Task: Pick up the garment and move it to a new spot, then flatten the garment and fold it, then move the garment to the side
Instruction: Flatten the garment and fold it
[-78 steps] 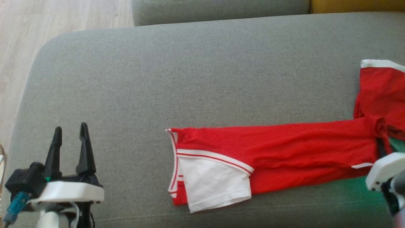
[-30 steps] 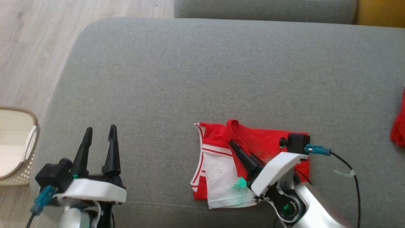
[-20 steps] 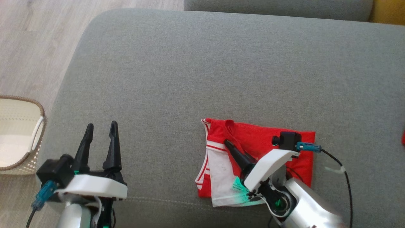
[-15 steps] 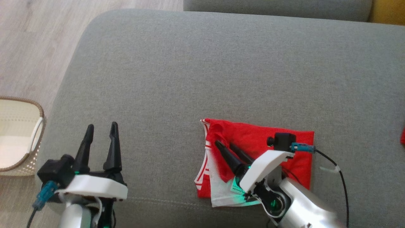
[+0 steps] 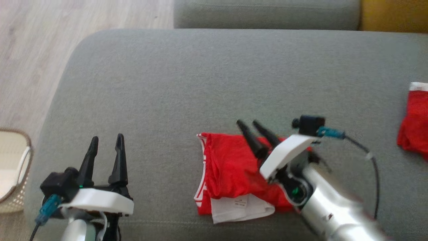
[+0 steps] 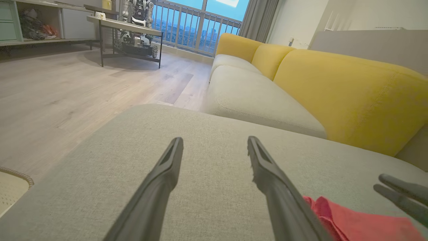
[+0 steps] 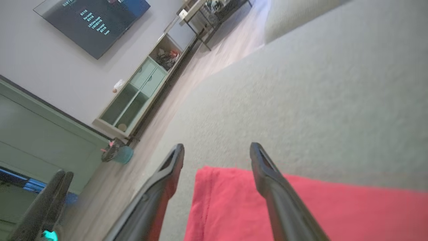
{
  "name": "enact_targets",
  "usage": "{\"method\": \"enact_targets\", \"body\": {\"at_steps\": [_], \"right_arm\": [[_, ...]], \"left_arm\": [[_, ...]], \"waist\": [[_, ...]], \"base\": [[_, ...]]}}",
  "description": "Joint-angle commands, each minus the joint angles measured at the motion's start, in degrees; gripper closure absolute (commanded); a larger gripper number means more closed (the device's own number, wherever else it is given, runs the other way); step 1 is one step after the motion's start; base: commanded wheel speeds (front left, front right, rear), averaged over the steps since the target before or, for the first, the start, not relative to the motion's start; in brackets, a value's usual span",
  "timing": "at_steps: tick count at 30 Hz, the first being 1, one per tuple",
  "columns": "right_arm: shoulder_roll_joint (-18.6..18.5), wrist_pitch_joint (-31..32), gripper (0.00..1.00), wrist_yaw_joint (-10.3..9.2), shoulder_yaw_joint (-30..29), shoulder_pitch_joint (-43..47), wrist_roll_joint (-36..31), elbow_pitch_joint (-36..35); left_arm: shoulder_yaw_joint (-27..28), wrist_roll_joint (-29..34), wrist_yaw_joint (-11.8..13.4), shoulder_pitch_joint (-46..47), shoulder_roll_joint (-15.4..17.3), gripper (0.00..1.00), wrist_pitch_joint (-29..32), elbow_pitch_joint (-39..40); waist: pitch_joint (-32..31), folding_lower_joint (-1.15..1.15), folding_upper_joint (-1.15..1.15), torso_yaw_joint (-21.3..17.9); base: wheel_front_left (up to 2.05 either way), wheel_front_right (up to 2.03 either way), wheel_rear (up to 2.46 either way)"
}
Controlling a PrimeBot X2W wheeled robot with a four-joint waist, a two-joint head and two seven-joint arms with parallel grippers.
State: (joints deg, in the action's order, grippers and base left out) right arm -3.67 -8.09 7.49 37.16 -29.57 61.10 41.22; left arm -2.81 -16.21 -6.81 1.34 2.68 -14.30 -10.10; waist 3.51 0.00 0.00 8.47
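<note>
Red now covers most of the garment [image 5: 230,167]. A second ago, in the head view, the right tool was open over a red fold above the white panel. Now that fold lies spread across it, the panel peeking out at the near edge. The right tool [image 5: 248,123] stands open and free of the cloth, its tips just past the garment's far edge. The left tool [image 5: 107,138], open as before, hovers well to its left over the grey sofa cushion [image 5: 200,83]. A basket [image 5: 28,147] sits on the floor left of it, and a second red cloth [image 5: 414,124] lies far to the right tool's right.

From the left wrist we see the left tool [image 6: 215,139] spread above the cushion, with the garment [image 6: 354,224] just right of its fingers. The right tool [image 6: 379,181] is beyond that, and a yellow sofa [image 6: 351,93] lies ahead.

From the right wrist, the right tool [image 7: 217,145] has its parted fingers over the garment [image 7: 227,207].
</note>
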Motion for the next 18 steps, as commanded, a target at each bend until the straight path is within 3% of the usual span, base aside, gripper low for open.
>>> {"method": "enact_targets", "body": {"at_steps": [1,9,15,18], "right_arm": [[0.14,-0.81,0.0,0.0,-1.2,-3.06,-2.6,-1.5],[-7.26,0.85,0.0,0.0,-14.97,-1.86,-22.93,-9.2],[-8.13,3.24,0.0,0.0,-27.42,6.83,-40.48,-24.33],[-7.88,3.45,0.0,0.0,-30.77,12.72,-49.51,-32.04]], "left_arm": [[1.96,0.24,0.21,1.42,0.2,0.0,-0.7,2.37],[2.32,-0.32,0.63,0.75,0.2,0.0,-0.7,4.35],[2.41,-0.86,1.26,0.7,0.2,0.0,-0.7,6.2],[2.01,-0.97,1.55,0.48,0.2,0.0,-0.7,6.74]], "waist": [[-0.98,0.0,0.0,-1.25],[-2.4,0.0,0.0,-4.33],[-2.53,0.0,0.0,-5.57],[-2.38,0.0,0.0,-5.87]], "base": [[0.0,0.0,0.0],[0.0,0.0,0.0],[0.0,0.0,0.0],[0.0,0.0,0.0]]}}
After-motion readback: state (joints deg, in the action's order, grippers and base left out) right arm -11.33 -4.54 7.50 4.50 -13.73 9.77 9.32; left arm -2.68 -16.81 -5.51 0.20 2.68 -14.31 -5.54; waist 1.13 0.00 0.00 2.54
